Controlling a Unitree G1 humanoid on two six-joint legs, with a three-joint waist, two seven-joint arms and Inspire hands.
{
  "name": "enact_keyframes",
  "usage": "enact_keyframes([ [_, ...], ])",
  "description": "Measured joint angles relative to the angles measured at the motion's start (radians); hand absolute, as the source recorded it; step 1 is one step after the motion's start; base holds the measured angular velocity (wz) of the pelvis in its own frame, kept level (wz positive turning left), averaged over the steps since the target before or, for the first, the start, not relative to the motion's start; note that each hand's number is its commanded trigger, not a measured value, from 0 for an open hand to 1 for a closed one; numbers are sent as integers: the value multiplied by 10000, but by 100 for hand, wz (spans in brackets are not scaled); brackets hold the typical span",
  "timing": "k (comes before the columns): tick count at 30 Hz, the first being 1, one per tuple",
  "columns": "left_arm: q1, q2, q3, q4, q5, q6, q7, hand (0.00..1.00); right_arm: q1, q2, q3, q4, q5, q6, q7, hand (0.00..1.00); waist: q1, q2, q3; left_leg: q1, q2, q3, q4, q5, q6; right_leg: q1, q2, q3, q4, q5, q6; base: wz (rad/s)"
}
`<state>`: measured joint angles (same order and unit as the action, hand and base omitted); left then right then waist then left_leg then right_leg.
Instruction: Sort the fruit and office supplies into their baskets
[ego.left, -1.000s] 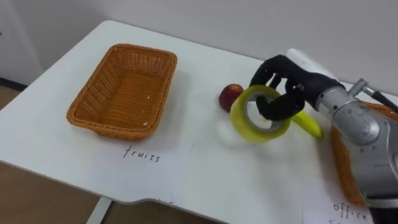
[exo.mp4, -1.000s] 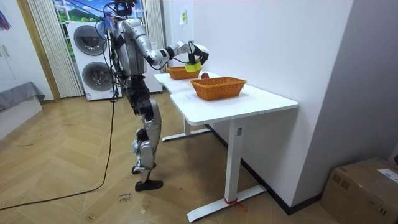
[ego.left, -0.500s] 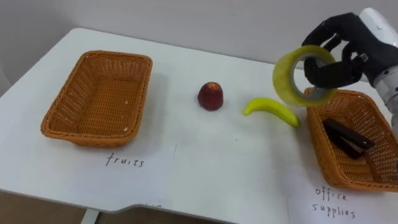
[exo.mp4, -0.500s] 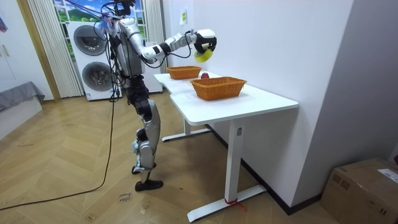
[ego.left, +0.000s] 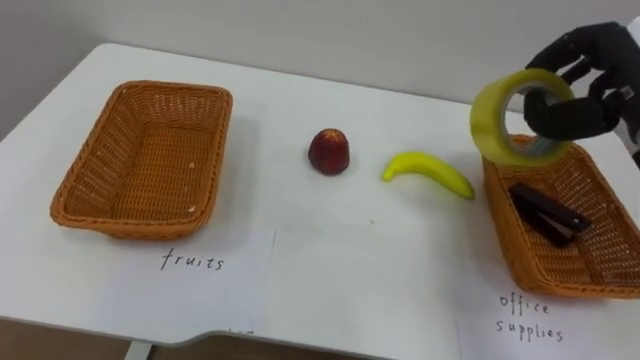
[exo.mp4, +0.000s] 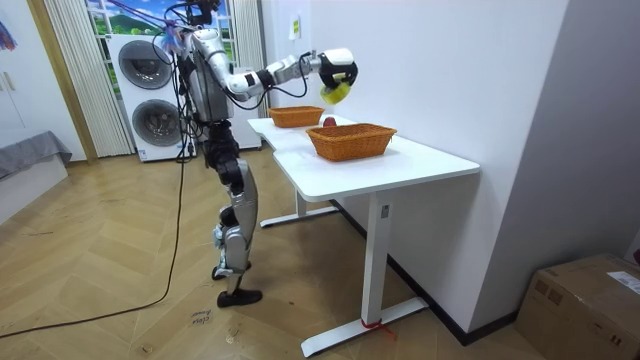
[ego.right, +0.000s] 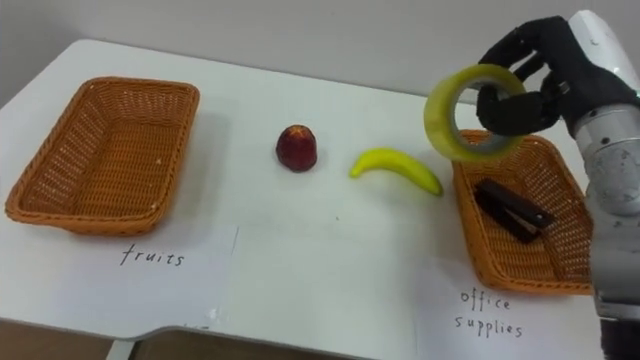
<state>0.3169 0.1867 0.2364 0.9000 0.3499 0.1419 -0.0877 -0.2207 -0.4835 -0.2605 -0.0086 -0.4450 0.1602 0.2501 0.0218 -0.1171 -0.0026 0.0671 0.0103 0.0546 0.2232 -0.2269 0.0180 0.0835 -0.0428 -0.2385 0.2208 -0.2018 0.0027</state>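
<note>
1. Just now the right hand has carried the yellow tape roll up and off to the robot's right. A second ago it hung low over the tabletop, close to the fruit. Half a second ago it was lifted short of the right-hand basket, and now it hangs above that basket's far left corner.
2. The fingers are curled through the roll's hole and clamp its band, so the tape is firmly held. It is in the air and touches neither basket nor tabletop.
3. My reading is that the carry is nearly done. What remains for this item is a little more travel over the basket's middle, then a lowering and a release.
4. The right-hand basket, with a paper label in front of it, already holds a black stapler lying on its floor. I take it for the office-supplies one.
5. The left-hand basket, also with a paper label before it, has nothing in it.
6. Both fruits lie on the bare tabletop between the baskets, where they lay a second ago. The red fruit sits nearer the middle, and the banana lies just beside the right-hand basket's left rim. On this showing the fruit half of the sorting has not begun.
7. From the room view, the robot stands upright at the tabletop's long front side with its right arm reaching out high over it.
</note>
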Motion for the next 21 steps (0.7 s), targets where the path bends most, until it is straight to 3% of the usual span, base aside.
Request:
enact_keyframes([
  [9,47,282,-35,23,-695,-29,266,0,163,-645,-8,1238,160,43,-102,100,-295,1,-18,38,9,81,-6,1,0,-11,5,10,-2,0,0,-2],
  [18,98,304,-66,239,-850,-161,422,0,622,-662,23,1621,179,40,-105,100,-384,-160,-37,175,36,287,-91,0,-1,17,34,186,-1,3,-5,-5],
  [21,100,304,-63,237,-856,-175,599,0,836,-662,25,1628,256,40,-105,100,-368,-115,3,294,41,311,-156,0,-1,34,38,209,-1,3,-5,-3],
])
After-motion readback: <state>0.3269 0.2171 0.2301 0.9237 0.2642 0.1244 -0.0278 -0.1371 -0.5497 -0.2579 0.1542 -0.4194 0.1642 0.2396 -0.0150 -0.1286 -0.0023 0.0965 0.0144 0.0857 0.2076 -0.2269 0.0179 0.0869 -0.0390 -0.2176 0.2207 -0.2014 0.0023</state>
